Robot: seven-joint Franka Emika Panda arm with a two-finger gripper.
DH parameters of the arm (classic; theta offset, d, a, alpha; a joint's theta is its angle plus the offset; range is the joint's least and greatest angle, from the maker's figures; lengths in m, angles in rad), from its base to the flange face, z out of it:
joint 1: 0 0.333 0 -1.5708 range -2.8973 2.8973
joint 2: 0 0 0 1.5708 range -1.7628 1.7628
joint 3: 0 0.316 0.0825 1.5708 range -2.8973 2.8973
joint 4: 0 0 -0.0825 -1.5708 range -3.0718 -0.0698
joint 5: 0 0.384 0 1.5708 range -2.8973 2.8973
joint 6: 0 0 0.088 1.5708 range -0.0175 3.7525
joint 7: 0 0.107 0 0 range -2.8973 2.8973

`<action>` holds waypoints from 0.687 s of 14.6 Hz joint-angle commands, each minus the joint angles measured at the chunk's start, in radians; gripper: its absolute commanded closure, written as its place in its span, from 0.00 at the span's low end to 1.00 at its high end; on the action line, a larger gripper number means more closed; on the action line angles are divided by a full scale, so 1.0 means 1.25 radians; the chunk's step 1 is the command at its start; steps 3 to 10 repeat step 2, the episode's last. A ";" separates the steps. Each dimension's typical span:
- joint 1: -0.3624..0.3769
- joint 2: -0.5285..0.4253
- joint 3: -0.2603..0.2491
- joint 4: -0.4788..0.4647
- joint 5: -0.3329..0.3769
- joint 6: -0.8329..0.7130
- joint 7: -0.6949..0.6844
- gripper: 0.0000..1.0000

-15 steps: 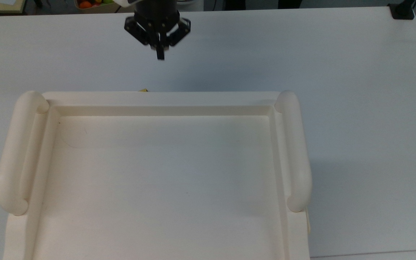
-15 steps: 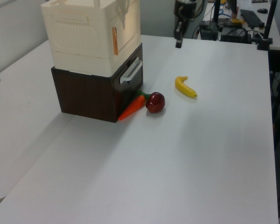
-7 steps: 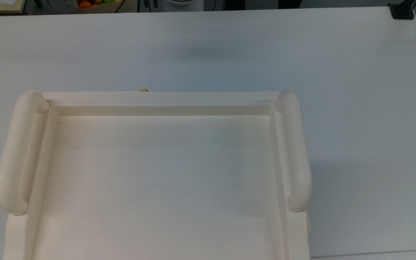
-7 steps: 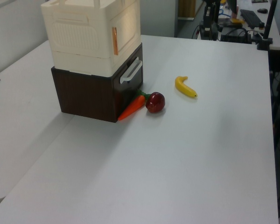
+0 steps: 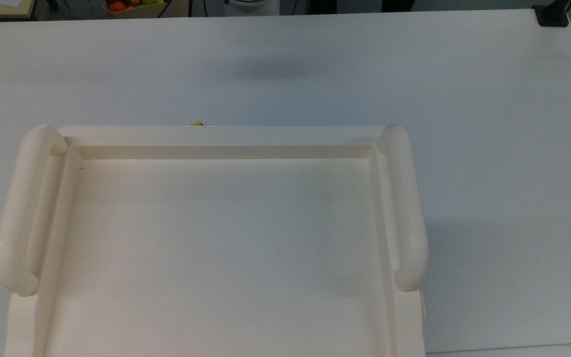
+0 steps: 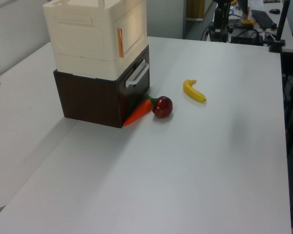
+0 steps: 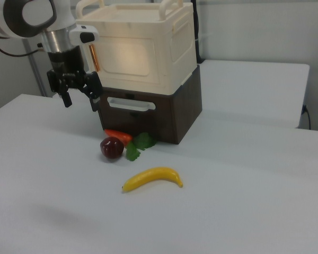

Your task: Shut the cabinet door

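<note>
Cabinet [image 7: 148, 50] stands at the table's [image 7: 244, 201] back edge in the right view; its door [image 7: 124, 55] looks flush, apparently closed already. Gripper [image 7: 79, 99] hangs beside the front, fingers spread wide, empty. Judged next: confirm closure, withdraw clear.

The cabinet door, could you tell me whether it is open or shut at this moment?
Shut: the cabinet door lies flush with the front of the cabinet in the right view, with no gap showing. The gripper hangs open beside it.

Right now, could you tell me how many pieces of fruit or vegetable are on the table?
3: a carrot against the dark base, an apple beside it, a banana apart; others may be hidden behind the cabinet.
</note>
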 commanded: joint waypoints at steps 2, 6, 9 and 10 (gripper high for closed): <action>-0.025 -0.014 0.012 0.013 -0.016 -0.052 0.002 0.00; -0.025 -0.014 0.012 0.013 -0.016 -0.052 0.002 0.00; -0.025 -0.014 0.012 0.013 -0.016 -0.052 0.002 0.00; -0.025 -0.014 0.012 0.013 -0.016 -0.052 0.002 0.00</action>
